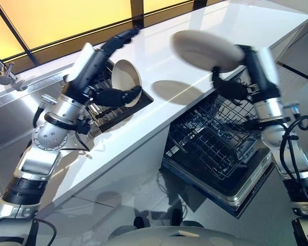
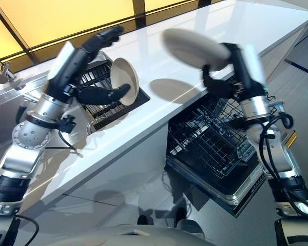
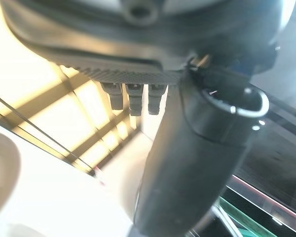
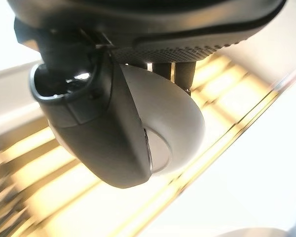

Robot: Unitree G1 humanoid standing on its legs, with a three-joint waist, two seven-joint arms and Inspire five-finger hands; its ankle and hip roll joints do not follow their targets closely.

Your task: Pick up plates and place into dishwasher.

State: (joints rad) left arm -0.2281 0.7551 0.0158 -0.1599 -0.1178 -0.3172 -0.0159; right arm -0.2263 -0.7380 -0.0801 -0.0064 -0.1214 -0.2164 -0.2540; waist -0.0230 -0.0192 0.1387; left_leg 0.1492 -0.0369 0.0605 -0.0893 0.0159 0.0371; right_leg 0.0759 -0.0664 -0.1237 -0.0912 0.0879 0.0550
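A cream plate [image 1: 127, 79] stands on edge in a dark drying rack [image 1: 105, 110] set into the white counter. My left hand [image 1: 92, 61] is open at it: straight fingers reach over the rim and the thumb [image 3: 197, 163] is in the air above the plate. A second cream plate [image 1: 205, 48] hangs in the air above the counter's edge, with my right hand [image 1: 251, 66] shut on its rim; the thumb [image 4: 98, 128] presses on that plate [image 4: 172, 108]. Below it the dishwasher's wire rack [image 1: 215, 138] is pulled out over the open door.
A steel sink [image 1: 10, 118] with a faucet [image 1: 2, 72] lies left of the drying rack. The white counter [image 1: 195, 20] runs back to a yellow-lit window. The open dishwasher door [image 1: 236, 192] juts into the floor space.
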